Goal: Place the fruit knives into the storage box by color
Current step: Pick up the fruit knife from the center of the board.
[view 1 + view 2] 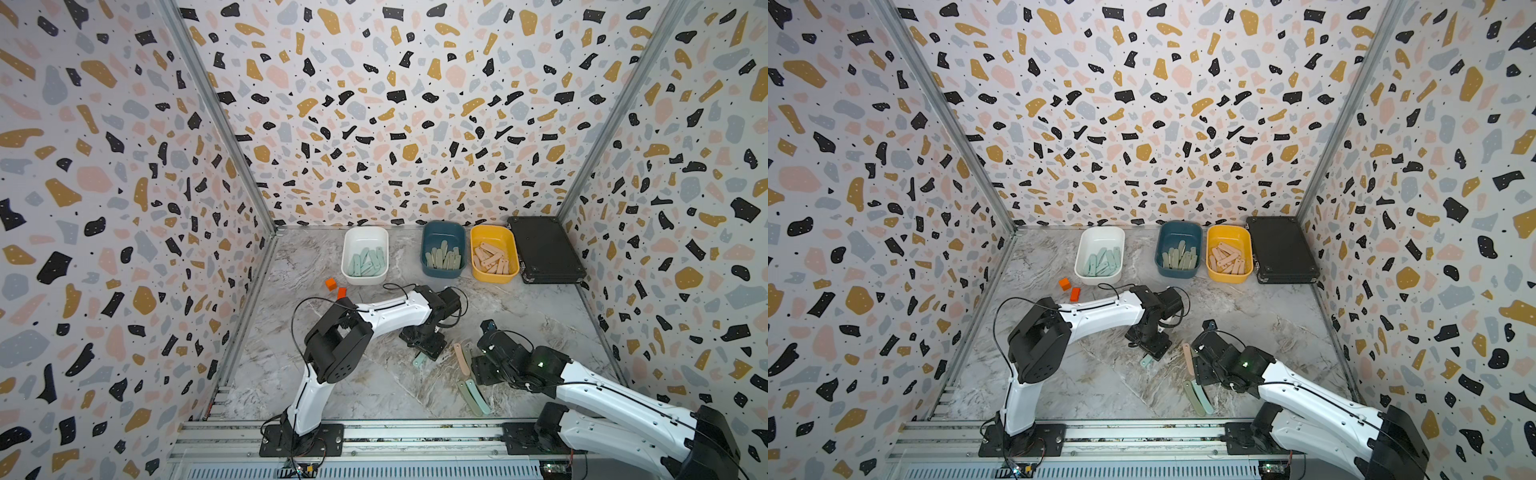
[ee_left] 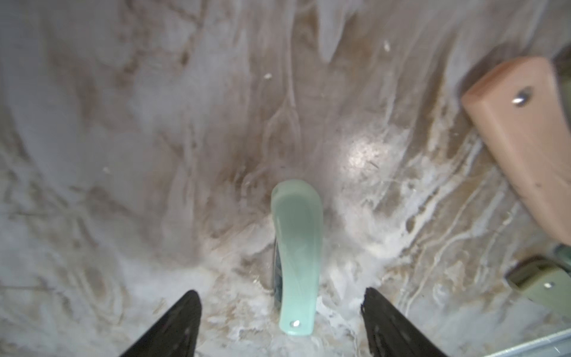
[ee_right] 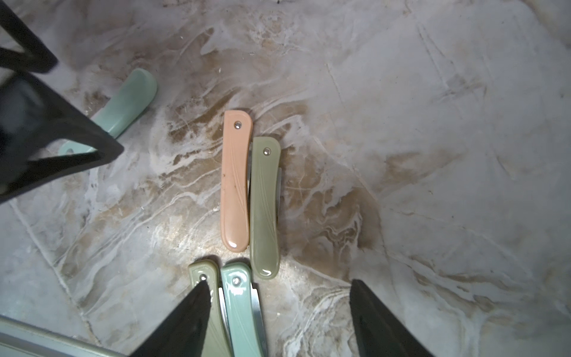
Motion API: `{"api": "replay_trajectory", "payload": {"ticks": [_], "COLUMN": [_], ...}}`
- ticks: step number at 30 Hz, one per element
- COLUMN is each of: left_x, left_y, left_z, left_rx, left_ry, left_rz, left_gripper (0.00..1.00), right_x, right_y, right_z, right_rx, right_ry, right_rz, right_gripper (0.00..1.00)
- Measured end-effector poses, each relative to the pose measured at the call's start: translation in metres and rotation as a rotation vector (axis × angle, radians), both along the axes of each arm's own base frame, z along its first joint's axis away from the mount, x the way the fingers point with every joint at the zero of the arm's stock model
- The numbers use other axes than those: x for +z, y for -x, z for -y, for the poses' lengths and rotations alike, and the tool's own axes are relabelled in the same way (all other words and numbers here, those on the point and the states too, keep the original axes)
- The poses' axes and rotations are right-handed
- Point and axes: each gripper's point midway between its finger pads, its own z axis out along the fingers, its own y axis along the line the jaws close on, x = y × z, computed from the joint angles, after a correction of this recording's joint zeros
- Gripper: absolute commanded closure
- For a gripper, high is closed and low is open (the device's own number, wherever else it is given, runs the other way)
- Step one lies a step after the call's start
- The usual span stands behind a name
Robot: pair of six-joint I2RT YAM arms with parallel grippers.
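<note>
- Left tool [image 2: 280, 290] is standing wide open w/ nothing gripped. A mint knife [image 2: 296, 247] is lying on the counter [image 2: 123, 154] lengthwise btwn its jaws, w/ a clear gap showing on both sides.
- Right tool [image 3: 278, 282] is also gaping open and empty. A peach knife [image 3: 235, 182] and sage knife [image 3: 265, 207] are lying side by side, touching, just ahead of it.
- A second sage knife [image 3: 200, 272] and second mint knife [image 3: 239, 309] are sitting close by one finger, which is hiding part of the sage one in the wrist view.
- Tubs are sitting well beyond both tools, by the far wall: white tub [image 1: 365, 239] is holding mint ones, teal tub [image 1: 442, 235] sage, yellow tub [image 1: 494, 235] peach. Sorting is looking mostly done, w/ five knives showing on the counter.
- Handling, as a judgement: knives are looking light, stiff, glossy plastic, so prob. slipping out of a weak pinch; not fragile.
- They're lying flat and thin, so fingertips are needing to go right down to the counter.
- Best hold is prob. across the narrow width near mid-length, on the long edges, avoiding the rounded ends.
- Touching pairs are risking a double pick; the lone mint knife is looking easiest.
</note>
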Motion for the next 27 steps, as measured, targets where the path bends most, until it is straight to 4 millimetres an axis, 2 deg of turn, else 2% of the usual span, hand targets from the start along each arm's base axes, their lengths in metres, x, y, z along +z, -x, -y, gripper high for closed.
{"api": "replay_trajectory", "payload": {"ticks": [1,7,12,21,27], "left_x": [-0.006,-0.006,-0.006,-0.004,0.002], "left_y": [0.001,0.0,-0.003,-0.014,-0.038], "left_z": [-0.001,0.003,0.001,-0.006,-0.022], "left_rx": [-0.003,0.001,0.007,0.041,0.117], "left_ry": [-0.014,-0.003,-0.007,-0.005,-0.01], "left_rz": [-0.003,0.004,0.01,0.01,0.038], "left_gripper": [0.35,0.63,0.76,0.83,0.86], "right_x": [0.0,0.002,0.002,-0.012,-0.015], "right_y": [0.0,0.0,0.0,0.001,0.001], "right_z": [0.0,0.0,0.0,0.001,0.0], "right_rx": [-0.002,-0.003,-0.002,-0.001,0.001], "right_ry": [-0.002,-0.009,-0.009,0.041,0.047], "right_rz": [0.002,0.006,0.006,-0.037,-0.048], "right_gripper": [0.27,0.27,0.26,0.26,0.26]}}
